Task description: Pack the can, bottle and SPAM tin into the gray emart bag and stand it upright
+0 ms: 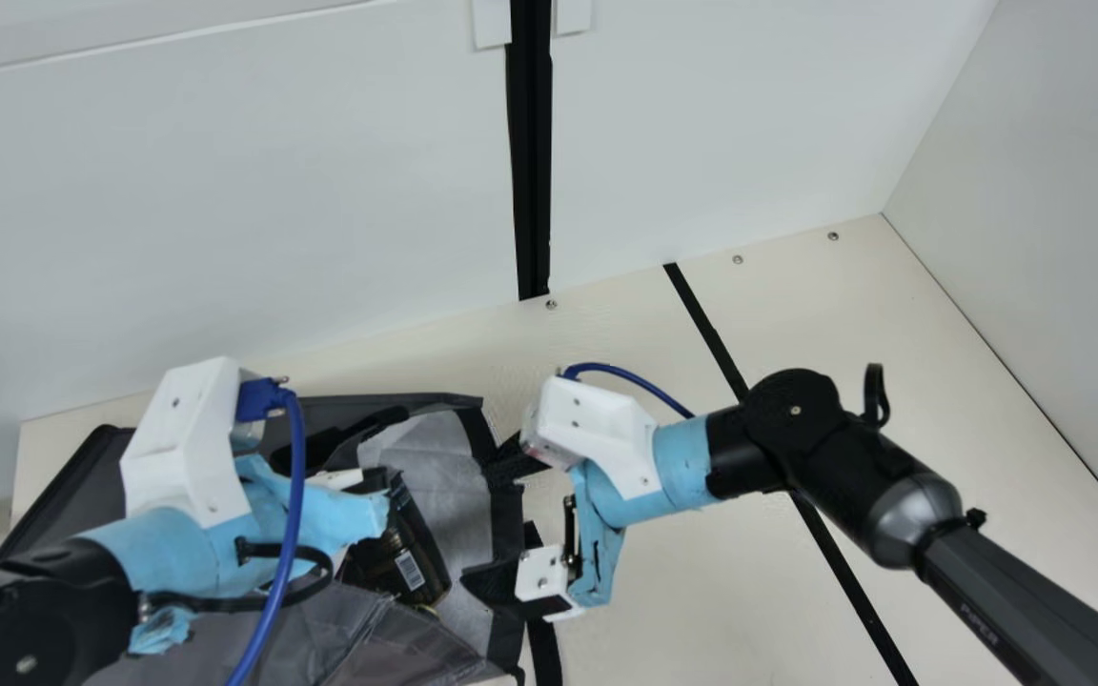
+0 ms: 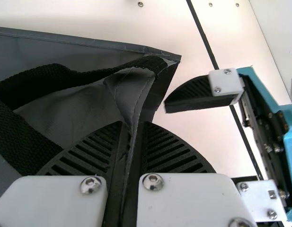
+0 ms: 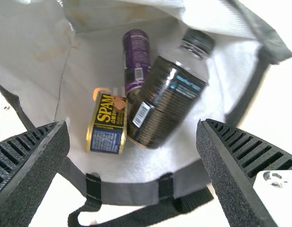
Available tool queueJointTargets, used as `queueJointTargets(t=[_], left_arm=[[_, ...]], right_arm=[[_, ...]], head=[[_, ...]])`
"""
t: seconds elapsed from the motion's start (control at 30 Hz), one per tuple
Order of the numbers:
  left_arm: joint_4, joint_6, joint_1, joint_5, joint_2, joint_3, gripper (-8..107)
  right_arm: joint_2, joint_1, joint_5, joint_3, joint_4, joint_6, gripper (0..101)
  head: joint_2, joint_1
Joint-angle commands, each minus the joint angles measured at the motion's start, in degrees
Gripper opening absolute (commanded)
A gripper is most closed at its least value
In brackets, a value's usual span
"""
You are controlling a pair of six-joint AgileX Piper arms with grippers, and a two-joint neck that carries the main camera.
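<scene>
With the left gripper (image 2: pixel 131 124) pinching the gray bag (image 1: pixel 416 648) at the frame's lower left, and can (image 3: pixel 136 52), bottle (image 3: pixel 167 99) and tin (image 3: pixel 108 123) inside, the wide-spread right gripper (image 3: pixel 133 125) needed to clasp the rim (image 1: pixel 505 519) squarely before any slow, even lift

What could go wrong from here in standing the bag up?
The left gripper pinches only a narrow edge of the bag, which might slip free under the load. The bottle, can and SPAM tin sit loose behind the open mouth, so they could shift or tumble as it tips.
</scene>
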Motion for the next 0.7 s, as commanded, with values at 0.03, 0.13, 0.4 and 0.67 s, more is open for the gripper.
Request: queueJointTargets(t=[0.03,0.13,0.4,0.67], left_arm=[[0.0,0.0,0.0,0.0,0.0,0.0,-8],[0.0,0.0,0.0,0.0,0.0,0.0,-8],[0.0,0.0,0.0,0.0,0.0,0.0,-8],[0.0,0.0,0.0,0.0,0.0,0.0,-8]], right_arm=[[-0.8,-2.2,0.6,0.3,-0.5,-0.3,95],[-1.5,-4.4,1.3,0.6,-1.1,-0.6,95],[-3.1,-10.5,2.4,0.7,-2.7,-0.8,95],[-5.3,-15.7,0.9,1.1,-5.1,1.0,95]], head=[[-0.1,-1.3],[-0.1,-1.3],[-0.1,-1.3],[-0.1,-1.3]])
